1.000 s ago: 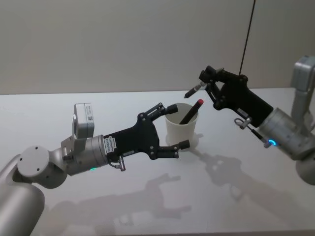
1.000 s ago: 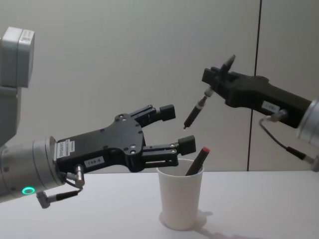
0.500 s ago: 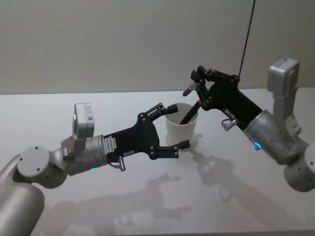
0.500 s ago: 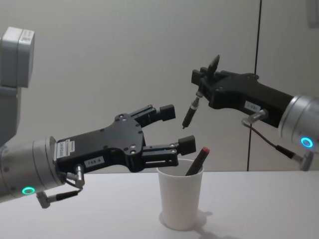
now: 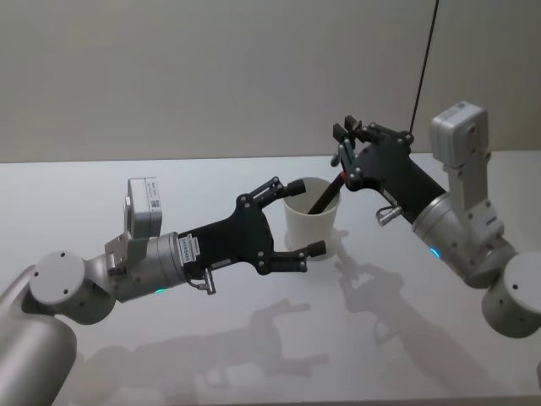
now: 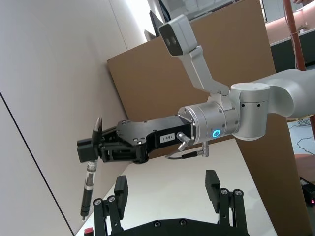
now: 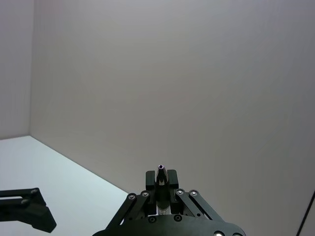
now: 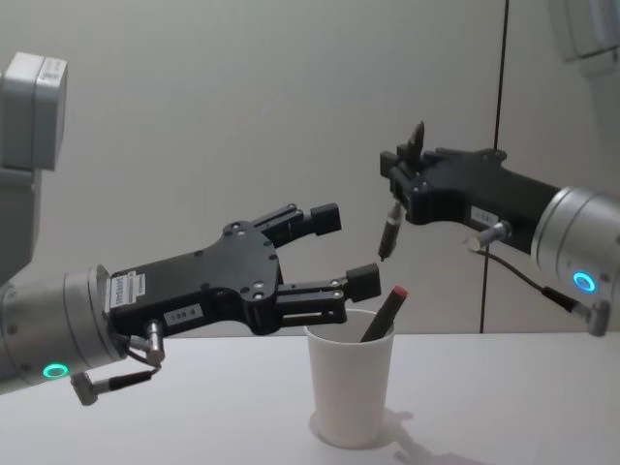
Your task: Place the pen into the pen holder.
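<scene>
My right gripper (image 8: 399, 189) sits in the upper right of the chest view, pinching the pen (image 8: 391, 225) near its upper end. The pen hangs nearly upright, long axis close to vertical, its tip pointing down and leaning slightly toward the left of that frame. The tip is above the rim of the pen holder (image 8: 351, 387) and apart from it, not yet inside. In the left wrist view the pen (image 6: 89, 184) shows the same way, a dark slim barrel with a pale band, hanging tip-down from my right gripper (image 6: 93, 150).

The pen holder stands upright on the white worktop (image 8: 194, 417) in the lower middle of the chest view. Inside it leans a dark marker with a red cap (image 8: 382, 312), its capped end sticking out over the rim and tilted toward the upper right.

My left gripper (image 8: 332, 254) reaches in from the left of the chest view with its fingers spread wide, holding nothing. In the head view it (image 5: 297, 216) is spread on either side of the pen holder (image 5: 312, 222) near the centre of the frame, and I cannot tell whether it touches the cup.
</scene>
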Motion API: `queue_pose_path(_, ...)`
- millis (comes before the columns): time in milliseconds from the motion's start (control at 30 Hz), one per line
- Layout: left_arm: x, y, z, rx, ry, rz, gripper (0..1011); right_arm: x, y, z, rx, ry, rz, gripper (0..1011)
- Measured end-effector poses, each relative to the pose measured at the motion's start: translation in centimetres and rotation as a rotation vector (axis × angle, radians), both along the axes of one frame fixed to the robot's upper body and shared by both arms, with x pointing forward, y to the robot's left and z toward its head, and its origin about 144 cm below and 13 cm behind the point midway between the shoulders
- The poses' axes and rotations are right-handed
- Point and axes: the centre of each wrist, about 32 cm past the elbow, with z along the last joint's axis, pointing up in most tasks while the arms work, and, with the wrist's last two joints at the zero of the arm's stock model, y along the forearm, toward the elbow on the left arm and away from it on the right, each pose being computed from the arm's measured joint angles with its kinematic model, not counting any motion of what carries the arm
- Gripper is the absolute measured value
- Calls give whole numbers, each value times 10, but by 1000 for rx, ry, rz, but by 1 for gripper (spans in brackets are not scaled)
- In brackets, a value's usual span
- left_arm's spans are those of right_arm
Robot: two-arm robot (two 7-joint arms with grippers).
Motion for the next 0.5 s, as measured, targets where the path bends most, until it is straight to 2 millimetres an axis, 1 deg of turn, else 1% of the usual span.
queue_pose_path(233, 0, 0, 0, 0, 0, 0, 1003, -1, 2, -1, -17, 36, -31, 130)
queue_pose_path(500, 0, 0, 0, 0, 0, 0, 1003, 3, 3, -11, 13, 80, -31, 130)
